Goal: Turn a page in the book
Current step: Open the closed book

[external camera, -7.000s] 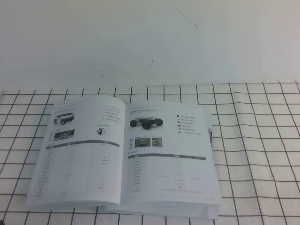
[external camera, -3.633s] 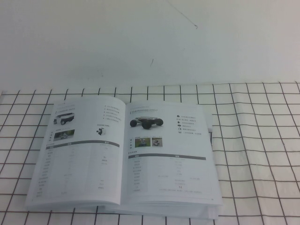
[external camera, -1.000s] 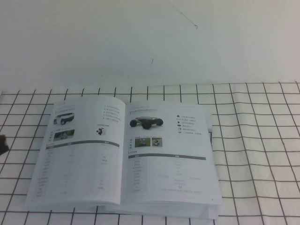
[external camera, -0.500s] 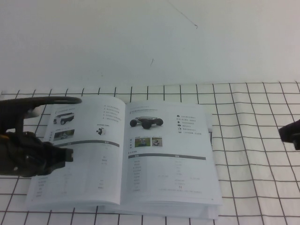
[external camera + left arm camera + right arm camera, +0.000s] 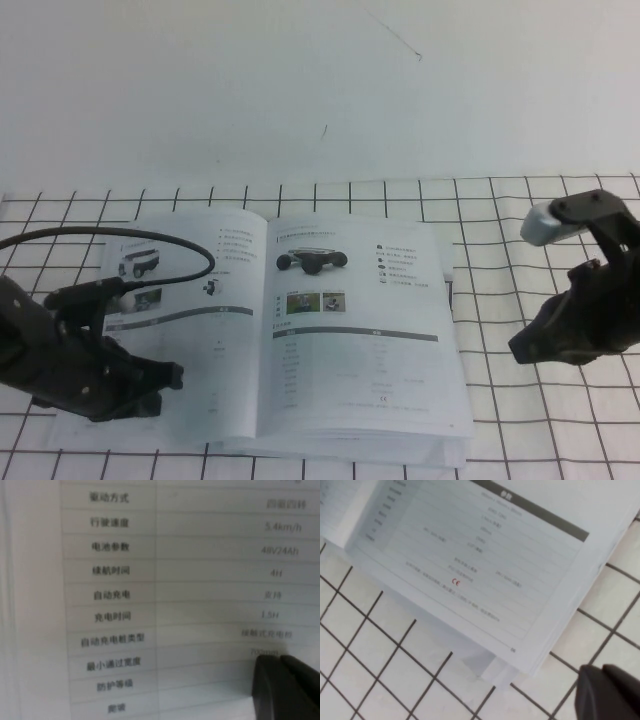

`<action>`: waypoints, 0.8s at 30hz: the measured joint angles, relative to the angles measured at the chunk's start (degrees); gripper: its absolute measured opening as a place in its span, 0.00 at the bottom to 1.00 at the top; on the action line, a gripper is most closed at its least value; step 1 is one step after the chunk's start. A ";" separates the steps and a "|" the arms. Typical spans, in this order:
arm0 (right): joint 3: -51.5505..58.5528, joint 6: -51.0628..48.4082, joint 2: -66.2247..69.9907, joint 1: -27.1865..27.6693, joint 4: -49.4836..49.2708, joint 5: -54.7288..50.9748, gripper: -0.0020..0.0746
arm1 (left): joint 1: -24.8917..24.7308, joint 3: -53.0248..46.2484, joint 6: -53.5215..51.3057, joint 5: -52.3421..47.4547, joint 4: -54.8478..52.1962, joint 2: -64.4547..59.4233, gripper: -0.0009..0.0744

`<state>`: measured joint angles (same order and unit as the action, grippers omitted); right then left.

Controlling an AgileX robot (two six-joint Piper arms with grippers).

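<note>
Across the whole near part of the scene lay a checked cloth (image 5: 520,230), white with thin black lines, and behind it rose a plain white wall (image 5: 300,90). On the cloth, somewhat to the robot's left of the middle, the book (image 5: 270,400) lay open and flat, its thick block of leaves showing along the near edge. Its right-hand face was the page (image 5: 365,330), lying flat with a photo of a low black wheeled vehicle at the top, two small photos below that and a grey-headed table further down; the left-hand leaf carried a pale vehicle photo and its own table. Over the near left part of that left-hand leaf hung the left arm, dark and bulky, with a black cable (image 5: 150,238) looping above it across the top of the leaf. The left gripper (image 5: 165,378) sat low over the table rows of that leaf, its fingers together and holding nothing; the left wrist view showed a dark fingertip (image 5: 285,687) close above the printed lines. To the robot's right of the book, well apart from it and above the bare cloth, stood the right arm with a grey cap at its top. The right gripper (image 5: 522,347) pointed down toward the book's near right corner, closed and empty; the right wrist view showed that corner of the book with the dark fingers (image 5: 607,692) beside it over the cloth.
</note>
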<state>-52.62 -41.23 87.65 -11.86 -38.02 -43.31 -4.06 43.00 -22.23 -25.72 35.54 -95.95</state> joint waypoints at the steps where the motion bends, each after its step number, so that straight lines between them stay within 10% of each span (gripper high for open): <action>1: 0.00 -0.11 0.84 -0.63 -0.12 0.76 0.03 | 0.00 0.00 -0.12 -0.01 0.08 -0.94 0.01; 14: -0.32 -3.60 9.89 -3.42 -7.71 8.29 0.48 | 0.00 1.41 -0.93 -2.44 1.95 -3.92 0.01; 24: -0.45 -12.36 14.81 -3.42 -19.81 10.76 0.55 | 0.00 1.54 -0.93 -2.58 1.95 -3.96 0.01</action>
<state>-53.07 -53.59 102.45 -15.28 -57.83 -32.55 -4.06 44.54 -23.16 -28.30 37.49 -99.91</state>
